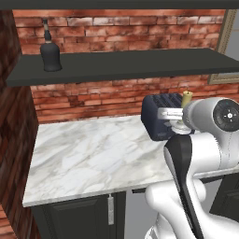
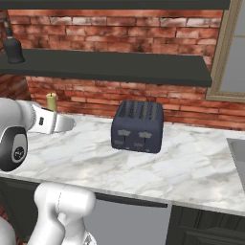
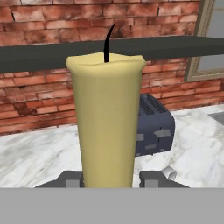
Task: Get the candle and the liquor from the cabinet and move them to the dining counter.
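Note:
My gripper (image 3: 111, 180) is shut on the pale-yellow candle (image 3: 107, 118), which stands upright between the fingertips (image 3: 72, 179) with its black wick up. In the base views the candle (image 1: 187, 97) (image 2: 51, 101) pokes up behind my hand, over the marble worktop; its base and the fingers are hidden there. The black liquor bottle (image 1: 50, 53) (image 2: 13, 48) stands at the left end of the dark grey cabinet shelf (image 1: 140, 63) (image 2: 119, 69), up and left of the gripper (image 1: 186, 106) (image 2: 51, 111). The dining counter is out of view.
A dark blue toaster (image 1: 158, 119) (image 2: 138, 125) sits on the marble worktop (image 1: 93, 154) (image 2: 191, 167) against the brick wall. A window frame (image 2: 225, 52) and a sink edge (image 2: 237, 150) are at the right. Black cupboard doors (image 1: 74, 214) lie below the worktop.

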Motion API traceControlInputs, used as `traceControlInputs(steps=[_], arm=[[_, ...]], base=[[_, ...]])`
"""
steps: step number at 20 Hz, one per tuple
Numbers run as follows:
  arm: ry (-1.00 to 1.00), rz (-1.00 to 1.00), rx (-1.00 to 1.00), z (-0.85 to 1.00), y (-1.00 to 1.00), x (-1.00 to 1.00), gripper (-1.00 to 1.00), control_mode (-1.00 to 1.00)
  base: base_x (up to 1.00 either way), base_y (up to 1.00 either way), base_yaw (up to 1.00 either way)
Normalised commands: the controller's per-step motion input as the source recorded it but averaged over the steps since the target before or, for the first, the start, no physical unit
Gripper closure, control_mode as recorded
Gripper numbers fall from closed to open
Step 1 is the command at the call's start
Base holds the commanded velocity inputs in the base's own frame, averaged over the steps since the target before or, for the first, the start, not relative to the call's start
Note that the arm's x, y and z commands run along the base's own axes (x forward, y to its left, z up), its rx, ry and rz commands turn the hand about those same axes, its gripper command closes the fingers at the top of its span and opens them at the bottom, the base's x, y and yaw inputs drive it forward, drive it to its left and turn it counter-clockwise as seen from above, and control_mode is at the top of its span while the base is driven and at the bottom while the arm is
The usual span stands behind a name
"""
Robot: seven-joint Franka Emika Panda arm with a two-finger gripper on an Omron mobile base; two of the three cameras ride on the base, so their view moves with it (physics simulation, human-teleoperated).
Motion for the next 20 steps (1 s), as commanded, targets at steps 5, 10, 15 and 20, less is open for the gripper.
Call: traceControlInputs(steps=[5,10,15,20], arm=[[0.0,0.0,0.0,0.0,0.0,0.0,1.0,1.0],[0.0,0.0,0.0,0.0,0.0,0.0,1.0,1.0],[0.0,0.0,0.0,0.0,0.0,0.0,1.0,1.0],[0.0,0.0,0.0,0.0,0.0,0.0,1.0,1.0]], base=[[-0.63,0.0,0.03],[-0.92,0.0,0.0],[-0.34,0.05,-0.57],[-0.01,0.02,-1.0]])
